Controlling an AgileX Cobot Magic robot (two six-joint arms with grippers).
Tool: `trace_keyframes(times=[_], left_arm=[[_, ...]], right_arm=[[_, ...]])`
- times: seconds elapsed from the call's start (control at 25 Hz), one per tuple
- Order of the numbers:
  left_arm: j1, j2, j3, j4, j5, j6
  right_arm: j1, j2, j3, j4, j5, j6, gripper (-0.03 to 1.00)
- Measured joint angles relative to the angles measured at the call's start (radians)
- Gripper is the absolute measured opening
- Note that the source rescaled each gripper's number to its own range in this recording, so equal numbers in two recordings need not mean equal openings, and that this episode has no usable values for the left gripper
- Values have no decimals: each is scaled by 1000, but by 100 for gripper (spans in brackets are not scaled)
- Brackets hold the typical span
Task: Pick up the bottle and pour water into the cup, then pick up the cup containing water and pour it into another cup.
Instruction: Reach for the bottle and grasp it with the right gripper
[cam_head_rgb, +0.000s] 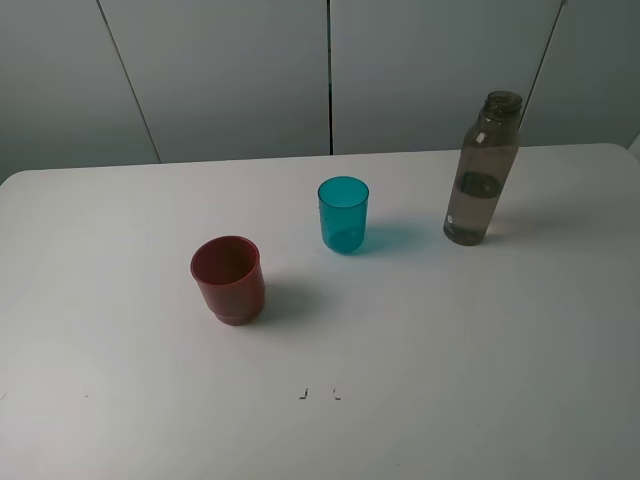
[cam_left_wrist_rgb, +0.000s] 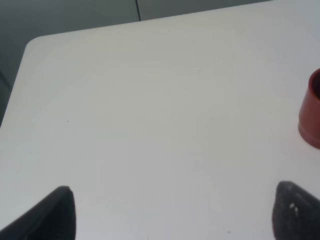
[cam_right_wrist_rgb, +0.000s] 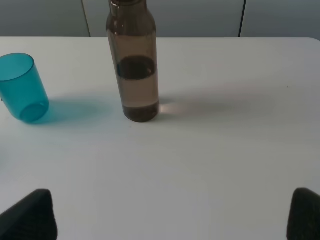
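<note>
The smoky grey-brown bottle (cam_head_rgb: 482, 170) stands upright, capless, at the right rear of the white table (cam_head_rgb: 450, 350), about half full of water. The teal cup (cam_head_rgb: 343, 214) stands near the middle. The squat red cup (cam_head_rgb: 228, 279) stands front left of it. Neither gripper shows in the exterior high view. My left gripper (cam_left_wrist_rgb: 172, 212) is open and empty over bare table, with the red cup (cam_left_wrist_rgb: 311, 110) at the frame's edge. My right gripper (cam_right_wrist_rgb: 172, 215) is open and empty, apart from the bottle (cam_right_wrist_rgb: 134, 62) and teal cup (cam_right_wrist_rgb: 22, 87) ahead.
Grey wall panels (cam_head_rgb: 230, 70) run behind the table's far edge. Two small dark marks (cam_head_rgb: 318, 393) lie on the tabletop near the front middle. The table's rounded far left corner (cam_left_wrist_rgb: 35, 42) shows in the left wrist view.
</note>
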Motion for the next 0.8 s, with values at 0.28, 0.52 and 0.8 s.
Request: trace_keyframes(times=[0.28,0.52,0.8], left_arm=[[0,0,0,0,0,0],[0,0,0,0,0,0],[0,0,0,0,0,0]], right_arm=[[0,0,0,0,0,0,100],[0,0,0,0,0,0,100],[0,0,0,0,0,0,100]])
